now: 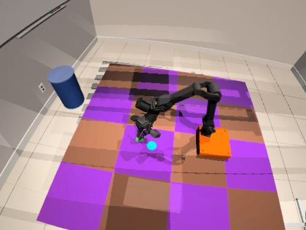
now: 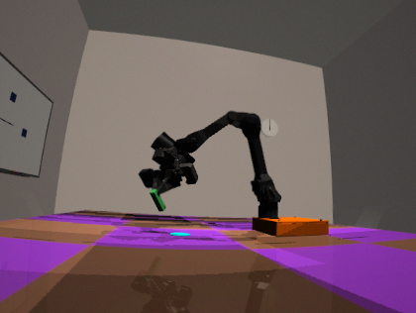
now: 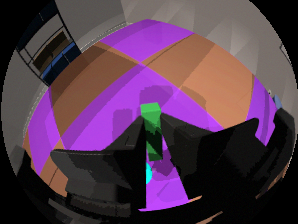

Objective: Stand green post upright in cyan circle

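Observation:
The green post (image 1: 138, 139) (image 2: 158, 201) (image 3: 151, 108) is off the floor. In the exterior view it is tilted, its lower end leaning to the right. My gripper (image 1: 140, 136) (image 2: 155, 191) (image 3: 150, 119) is shut on the post near its upper end. The fingers hide part of the post in the top view. The cyan circle (image 1: 151, 145) (image 2: 179, 234) (image 3: 149, 174) lies flat on the floor, below and to the right of the post in the top and exterior views. In the wrist view it is partly hidden behind the left finger.
The orange base block (image 1: 214, 143) (image 2: 302, 226) carries the arm, to the right of the circle. A blue cylinder (image 1: 66, 87) stands at the far left beside the purple and brown checkered mat (image 1: 78, 185). Dark shadows of the arm fall around the circle.

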`<move>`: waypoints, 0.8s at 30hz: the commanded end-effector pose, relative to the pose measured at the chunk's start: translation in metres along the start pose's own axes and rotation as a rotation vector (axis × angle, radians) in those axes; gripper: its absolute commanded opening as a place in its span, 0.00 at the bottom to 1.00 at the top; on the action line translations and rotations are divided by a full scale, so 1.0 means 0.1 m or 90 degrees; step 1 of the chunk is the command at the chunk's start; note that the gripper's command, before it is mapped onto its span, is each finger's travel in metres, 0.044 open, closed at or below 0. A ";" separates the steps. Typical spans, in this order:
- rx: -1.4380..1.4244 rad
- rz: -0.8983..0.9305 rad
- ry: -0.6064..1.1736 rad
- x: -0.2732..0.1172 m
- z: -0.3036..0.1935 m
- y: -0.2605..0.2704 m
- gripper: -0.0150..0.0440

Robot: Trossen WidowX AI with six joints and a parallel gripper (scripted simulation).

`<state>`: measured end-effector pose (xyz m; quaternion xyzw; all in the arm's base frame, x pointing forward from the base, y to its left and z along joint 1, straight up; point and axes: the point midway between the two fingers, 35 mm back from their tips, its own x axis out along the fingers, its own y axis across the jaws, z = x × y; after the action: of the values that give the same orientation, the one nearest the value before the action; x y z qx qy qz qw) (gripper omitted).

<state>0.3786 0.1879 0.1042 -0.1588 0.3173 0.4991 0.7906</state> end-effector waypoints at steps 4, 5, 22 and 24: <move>0.002 0.005 -0.034 -0.03 0.01 0.00 0.29; 0.002 0.005 -0.038 -0.03 0.01 0.00 0.29; -0.001 0.014 -0.105 -0.09 -0.01 -0.01 0.29; -0.002 0.015 -0.113 -0.10 -0.01 -0.01 0.29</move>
<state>0.3783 0.1809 0.1073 -0.1186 0.2574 0.5164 0.8081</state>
